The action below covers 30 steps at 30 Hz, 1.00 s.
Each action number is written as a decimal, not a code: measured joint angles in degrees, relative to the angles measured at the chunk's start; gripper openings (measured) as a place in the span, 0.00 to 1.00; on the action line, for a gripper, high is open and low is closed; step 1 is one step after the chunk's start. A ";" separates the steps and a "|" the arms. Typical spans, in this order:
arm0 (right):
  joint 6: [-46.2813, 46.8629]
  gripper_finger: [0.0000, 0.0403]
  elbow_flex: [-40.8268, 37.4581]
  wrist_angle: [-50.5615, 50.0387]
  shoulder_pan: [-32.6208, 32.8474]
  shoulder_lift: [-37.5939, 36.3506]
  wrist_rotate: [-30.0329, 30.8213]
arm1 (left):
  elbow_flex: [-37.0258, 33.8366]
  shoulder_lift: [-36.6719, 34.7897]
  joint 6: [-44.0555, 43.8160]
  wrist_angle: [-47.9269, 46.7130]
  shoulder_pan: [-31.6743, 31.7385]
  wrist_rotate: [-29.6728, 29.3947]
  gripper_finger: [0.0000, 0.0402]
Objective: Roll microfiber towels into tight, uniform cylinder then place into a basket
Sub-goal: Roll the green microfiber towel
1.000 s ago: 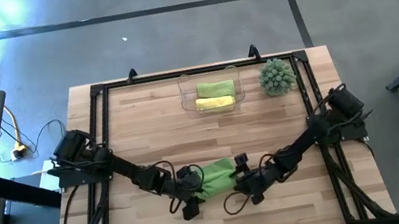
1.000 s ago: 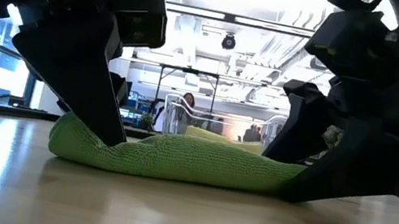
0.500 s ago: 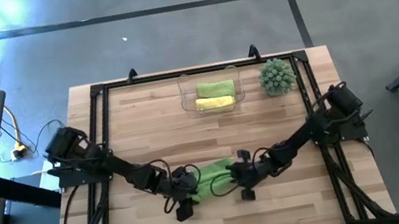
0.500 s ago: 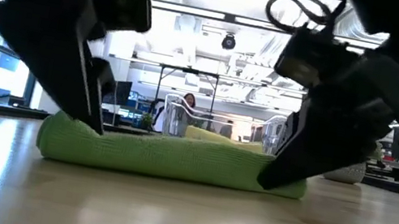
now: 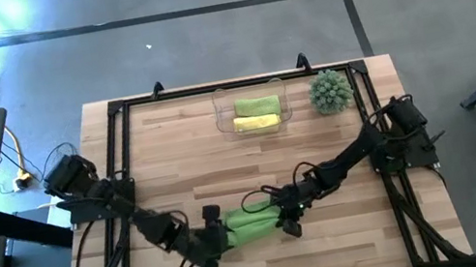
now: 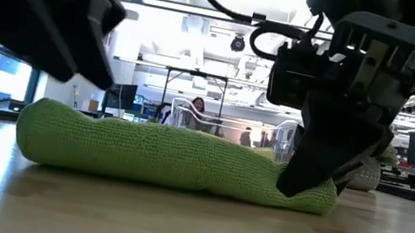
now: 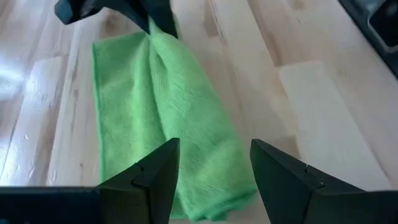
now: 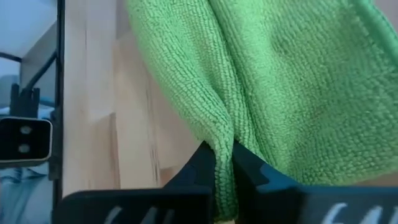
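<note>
Two towels binned, the third half-rolled.
On the tabletop (image 5: 171, 145), the basket (image 5: 223, 116) at twelve o'clock holds two rolls; the last green towel (image 5: 249, 225) lies at six, right hand (image 5: 281, 212) pinching its edge, left hand (image 5: 203, 256) spread beside it.

Towel's (image 6: 174, 158) near end shows between the fingers in the left wrist picture. Low view: basket (image 6: 222, 128) mostly hidden behind the towel; person (image 6: 194, 107) in the room too small to make out.
</note>
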 joint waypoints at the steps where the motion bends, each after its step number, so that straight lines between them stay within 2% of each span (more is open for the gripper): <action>1: 0.55 0.01 0.00 0.00 -0.29 0.00 -0.30 | 0.00 0.55 0.14 0.31 -0.92 -1.22 0.46; 7: 3.09 0.01 0.00 0.13 -1.92 0.07 -2.08 | 0.09 3.91 -2.21 2.69 -4.08 -5.36 0.51; 15: 4.37 0.01 -0.14 0.91 -2.90 0.17 -3.94 | 0.14 9.23 -2.33 5.25 -3.72 -10.50 0.55; 19: 4.36 0.01 -0.15 1.01 -2.92 0.17 -3.97 | 0.17 10.76 -3.33 5.21 -2.27 -9.16 0.54; 24: 2.54 0.03 -0.15 1.08 -2.83 0.19 -3.85 | 0.26 10.69 -12.60 3.96 0.14 -5.93 0.40; 30: -3.17 0.18 -0.13 1.01 -3.01 -0.41 -5.63 | 0.42 10.34 -19.98 3.97 3.26 2.67 0.09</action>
